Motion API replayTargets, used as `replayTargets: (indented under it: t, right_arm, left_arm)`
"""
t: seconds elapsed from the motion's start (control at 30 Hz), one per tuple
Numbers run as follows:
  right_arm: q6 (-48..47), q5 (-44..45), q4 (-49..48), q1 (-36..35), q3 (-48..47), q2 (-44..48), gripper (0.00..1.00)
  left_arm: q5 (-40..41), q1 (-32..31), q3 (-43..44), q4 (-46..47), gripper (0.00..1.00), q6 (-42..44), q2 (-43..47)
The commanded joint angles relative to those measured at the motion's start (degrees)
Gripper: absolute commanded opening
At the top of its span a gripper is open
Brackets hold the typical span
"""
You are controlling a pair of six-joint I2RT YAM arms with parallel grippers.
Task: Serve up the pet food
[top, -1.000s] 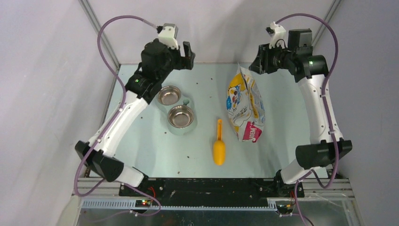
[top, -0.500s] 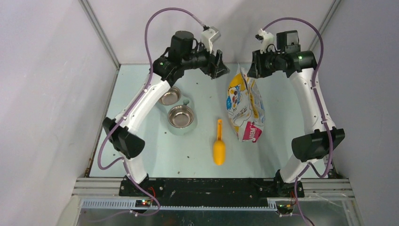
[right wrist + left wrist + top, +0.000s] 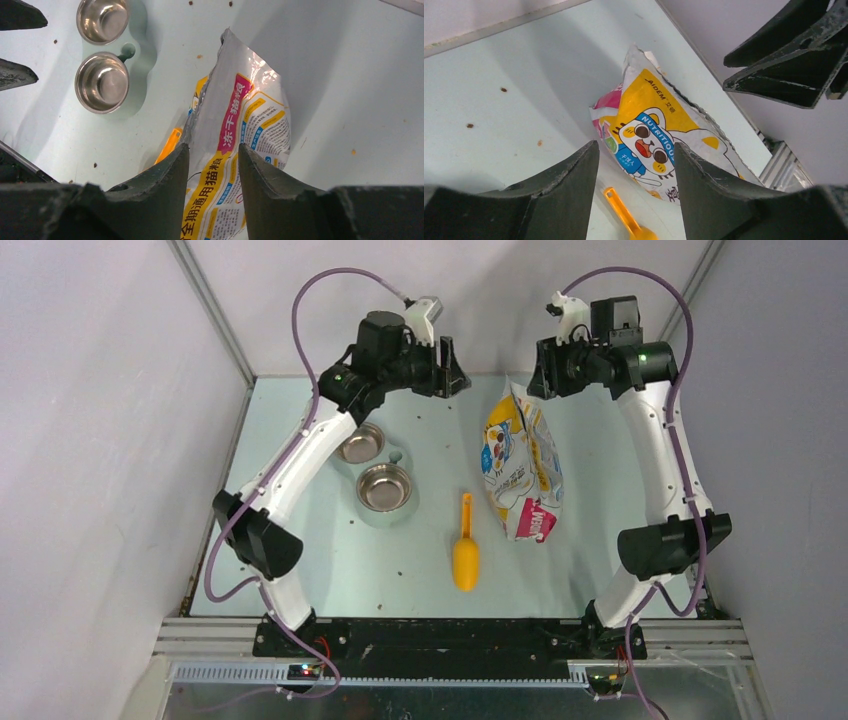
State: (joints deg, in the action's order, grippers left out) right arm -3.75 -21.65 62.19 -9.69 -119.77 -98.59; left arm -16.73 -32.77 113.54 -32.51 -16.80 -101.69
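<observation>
No heap of pet food shows; only a few loose brown crumbs (image 3: 504, 90) lie on the table. The printed foil bag (image 3: 522, 465) lies at the right of centre, its torn top toward the back; it also shows in the left wrist view (image 3: 659, 135) and the right wrist view (image 3: 240, 125). An orange scoop (image 3: 465, 545) lies left of the bag. Two steel bowls (image 3: 385, 487) in a pale holder stand empty at the left. My left gripper (image 3: 450, 370) is open in the air, left of the bag's top. My right gripper (image 3: 538, 372) is open above the bag's top.
The table's back wall and side posts stand close behind both grippers. The scoop's handle (image 3: 624, 212) shows between my left fingers, and the scoop (image 3: 169, 145) peeks out beside the bag. The two grippers hover close to each other at the back.
My left arm has swung right from above the bowls toward the bag's top, then eased back a little. My right gripper has shifted only slightly. Bag, scoop and bowls have not moved.
</observation>
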Motion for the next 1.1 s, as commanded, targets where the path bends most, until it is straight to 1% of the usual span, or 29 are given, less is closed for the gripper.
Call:
replayTargets:
  t: [0.0, 0.03, 0.07, 0.13, 0.2, 0.27, 0.47, 0.63, 0.73, 0.8, 0.9, 0.97, 1.07]
  right_arm:
    - [0.7, 1.0, 0.4, -0.3, -1.2, 0.8, 0.45]
    - [0.8, 0.1, 0.6, -0.3, -1.0, 1.0, 0.45]
    - [0.8, -0.2, 0.6, -0.6, -0.3, 1.1, 0.45]
    - [0.6, -0.1, 0.2, -1.4, 1.1, 1.2, 0.45]
    - [1.2, 0.8, -0.8, -2.2, 2.3, 1.4, 0.43]
    - [1.1, 2.7, -0.9, -3.3, 2.7, 1.6, 0.41]
    - [-0.4, 6.7, 0.2, -6.5, 4.1, 2.3, 0.39]
    - [-1.6, 10.0, -0.8, -8.2, 7.3, 3.6, 0.38]
    - [-1.7, 11.2, -1.0, -8.4, 7.9, 4.0, 0.36]
    - [-1.9, 11.6, -1.0, -8.5, 7.9, 4.3, 0.35]
    - [-2.6, 9.0, 0.0, -8.3, 7.1, 5.2, 0.36]
    - [-3.3, 4.7, 1.2, -7.7, 5.9, 5.8, 0.37]
    - [-2.3, 1.1, 0.8, -5.7, 5.5, 7.1, 0.33]
  left_arm:
    - [-5.7, -0.1, 0.8, 4.6, 0.64, -3.6, 1.1]
    - [-7.8, -0.6, 0.8, 5.6, 0.65, -1.7, 1.0]
    - [-12.4, -1.0, 0.5, 7.5, 0.66, -0.8, 0.5]
    - [-17.5, -1.1, -0.1, 10.9, 0.65, -1.0, -0.8]
    - [-18.5, -1.1, 0.4, 13.6, 0.62, -3.8, -2.8]
    - [-15.8, -1.1, 2.5, 13.5, 0.56, -7.1, -5.0]
    - [-9.5, -1.9, 0.3, 18.8, 0.49, -17.3, -7.1]
    - [-8.6, -3.8, -0.6, 20.7, 0.43, -18.7, -8.5]
    - [-7.4, -4.7, -0.5, 20.6, 0.36, -19.0, -9.3]
    - [-6.4, -5.0, -0.7, 20.4, 0.34, -19.6, -9.9]
    - [-5.9, -5.4, -0.6, 20.7, 0.35, -20.5, -11.1]
    - [-5.6, -5.6, -0.3, 20.8, 0.34, -20.8, -11.8]
    - [-4.9, -5.9, 0.1, 20.7, 0.32, -21.3, -12.9]
